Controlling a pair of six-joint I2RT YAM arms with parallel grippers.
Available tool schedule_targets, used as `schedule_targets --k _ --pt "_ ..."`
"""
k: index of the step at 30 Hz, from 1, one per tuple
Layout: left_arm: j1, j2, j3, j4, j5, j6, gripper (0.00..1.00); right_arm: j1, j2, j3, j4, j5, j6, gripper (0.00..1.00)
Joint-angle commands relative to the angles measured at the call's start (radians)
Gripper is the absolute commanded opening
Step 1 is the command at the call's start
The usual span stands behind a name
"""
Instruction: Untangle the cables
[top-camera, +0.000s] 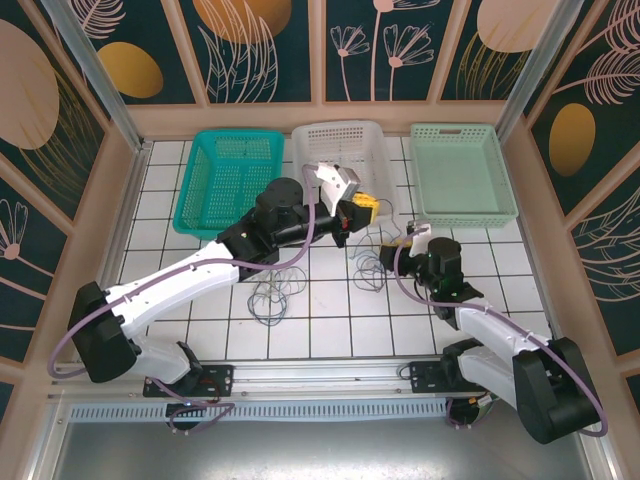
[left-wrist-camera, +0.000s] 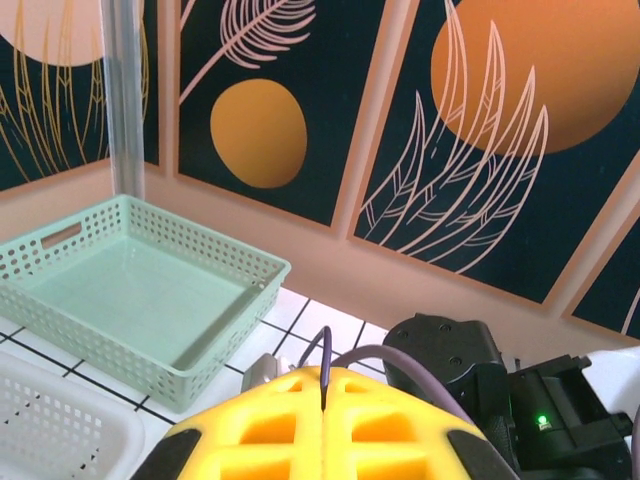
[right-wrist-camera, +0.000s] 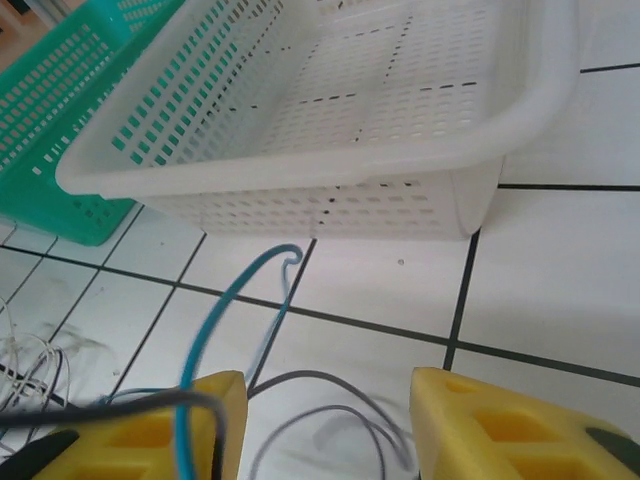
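**A:** How will the cables (top-camera: 272, 298) handle?

**B:** Light, limp and springy, so likely to snag. They sprawl mid-table (top-camera: 330, 320). Pinch 1 free strand, away from the tangle.

**A:** Jaws?

**B:** Left gripper (left-wrist-camera: 325, 400) is together, clamped on a thin strand. Right gripper (right-wrist-camera: 325, 425) is apart, with strands lying between.

**A:** Room?

**B:** Open tiles toward the near edge. The white basket (right-wrist-camera: 330, 170) crowds the far edge.

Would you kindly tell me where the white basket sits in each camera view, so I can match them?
Top external: white basket at top centre, between teal basket and mint basket.
Left wrist: its corner at bottom left, beside the mint basket.
Right wrist: across the upper half, teal basket behind at left.
Shared landmark: the white tiled tabletop with dark grout lines.
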Motion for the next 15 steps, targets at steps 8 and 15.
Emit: schedule_targets --k 8,15 --pt "-0.003 -0.071 0.036 0.023 -0.17 0.03 0.05 0.006 -0.031 -0.051 -0.047 0.065 0.058 0.45" --pt "-0.003 -0.124 0.06 0.047 -0.229 0.063 0.05 -0.003 -0.011 -0.036 -0.079 0.116 0.089 0.45"
